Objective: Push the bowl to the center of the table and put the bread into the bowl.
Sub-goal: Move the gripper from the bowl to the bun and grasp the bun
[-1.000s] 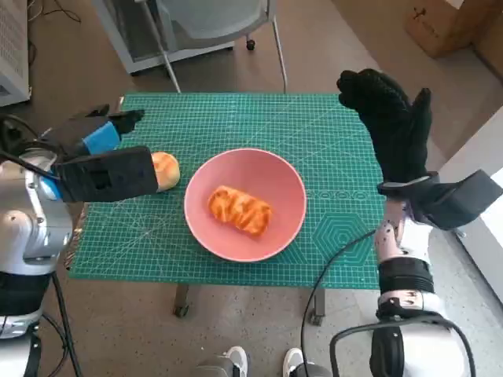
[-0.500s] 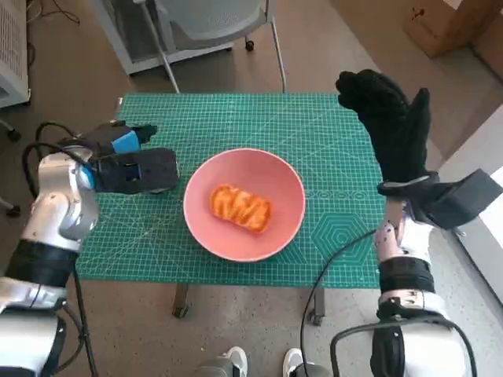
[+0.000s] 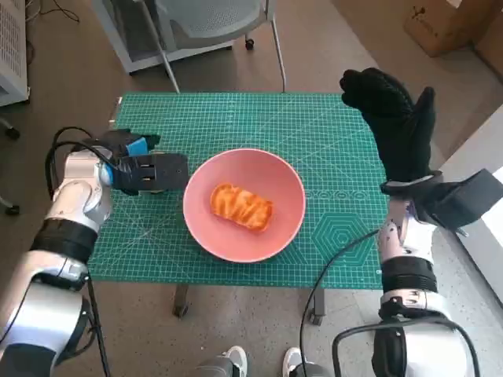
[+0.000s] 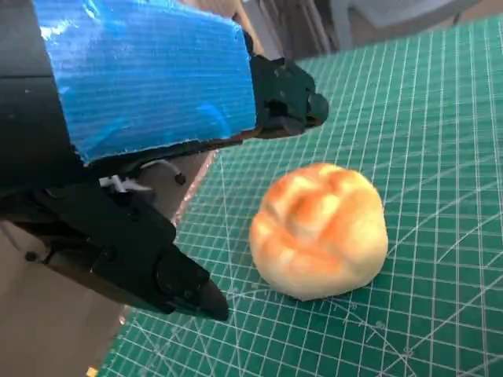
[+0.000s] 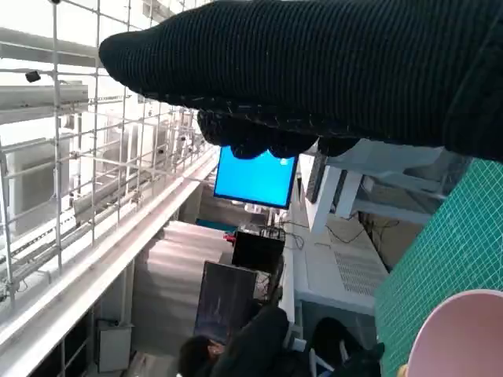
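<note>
green gridded cutting mat (image 3: 330, 133) covers the small bench, w/ grey floor round it, a chair base past the far edge and a cardboard box (image 3: 440, 23) at the far right corner of the head view. pink bowl (image 3: 244, 203) sits about mid-bench, and one glazed, oblong bread (image 3: 240, 207) lies inside it. a 2nd bread, a round bun (image 4: 320, 230), rests on the mat outside the bowl on its left side; head view hides it under the left hand (image 3: 145, 169), but the left wrist view shows it plainly. that hand hovers right over the bun w/ fingers (image 4: 287, 106) spread wide either side, not touching it as far as the wrist view shows, holding nothing. right hand (image 3: 397, 129) is raised over the bench's far right corner, glove upright, fingers together and slightly curled, thumb apart, nothing in it. right wrist view: glove as a dark band, a slice of the bowl's pink rim (image 5: 464, 338) and mat edge, plus a lit blue monitor (image 5: 255, 177) and a person (image 5: 236, 349) seated low in the room beyond.
</note>
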`<state>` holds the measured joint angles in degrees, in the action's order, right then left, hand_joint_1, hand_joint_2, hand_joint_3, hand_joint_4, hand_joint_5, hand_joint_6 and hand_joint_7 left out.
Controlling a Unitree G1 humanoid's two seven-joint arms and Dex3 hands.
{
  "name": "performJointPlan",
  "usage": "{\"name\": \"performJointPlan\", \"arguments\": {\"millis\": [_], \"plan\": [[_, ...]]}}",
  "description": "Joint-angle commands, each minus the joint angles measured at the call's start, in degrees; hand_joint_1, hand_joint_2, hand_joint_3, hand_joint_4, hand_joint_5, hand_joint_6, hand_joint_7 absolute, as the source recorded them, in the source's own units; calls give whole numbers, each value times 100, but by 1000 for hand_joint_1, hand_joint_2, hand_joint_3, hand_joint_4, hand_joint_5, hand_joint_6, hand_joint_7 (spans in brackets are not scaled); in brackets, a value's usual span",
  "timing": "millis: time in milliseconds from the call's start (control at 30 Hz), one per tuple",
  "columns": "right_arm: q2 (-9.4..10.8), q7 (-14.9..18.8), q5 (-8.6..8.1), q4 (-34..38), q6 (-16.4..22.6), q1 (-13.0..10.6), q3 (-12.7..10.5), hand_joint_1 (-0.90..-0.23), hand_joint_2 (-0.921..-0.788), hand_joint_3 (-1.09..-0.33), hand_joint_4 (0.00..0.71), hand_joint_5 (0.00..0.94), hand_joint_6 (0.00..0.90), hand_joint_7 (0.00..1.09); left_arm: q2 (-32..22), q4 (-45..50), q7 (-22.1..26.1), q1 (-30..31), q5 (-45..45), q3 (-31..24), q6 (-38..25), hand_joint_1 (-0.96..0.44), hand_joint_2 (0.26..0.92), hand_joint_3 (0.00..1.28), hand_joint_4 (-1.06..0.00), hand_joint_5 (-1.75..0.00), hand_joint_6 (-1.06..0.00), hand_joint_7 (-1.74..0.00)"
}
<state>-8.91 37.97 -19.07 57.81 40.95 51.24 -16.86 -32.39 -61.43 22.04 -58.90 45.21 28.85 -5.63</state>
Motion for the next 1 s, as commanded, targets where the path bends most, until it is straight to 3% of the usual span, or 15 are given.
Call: {"name": "performJointPlan", "arguments": {"millis": [33,367,567,767,1000], "plan": [[-69,48,-9,43,-17,-117,-19,-532,-921,-552,214,4,332,1,117,-423,-178,-265,-7,83,151,-64,722,15,1,1,-209,-9],[-97,46,-39,-8,-34,-183,-65,-528,-921,-552,218,4,332,1,361,-926,-470,-269,-40,182,272,14,780,41,-5,-2,-249,-21],[-100,2,-16,-21,9,-204,-66,-528,-921,-551,227,7,333,1,440,-1070,-642,-225,-94,200,376,42,795,45,-68,-21,-297,-34],[-106,-18,-1,-26,44,-212,-64,-527,-921,-552,235,8,335,2,511,-1182,-909,-109,-98,234,505,45,829,51,-253,-28,-370,-25],[-119,2,-5,-24,77,-223,-61,-526,-921,-554,236,6,335,2,520,-1266,-1313,27,-36,318,726,21,892,48,-643,-105,-529,-49]]}}
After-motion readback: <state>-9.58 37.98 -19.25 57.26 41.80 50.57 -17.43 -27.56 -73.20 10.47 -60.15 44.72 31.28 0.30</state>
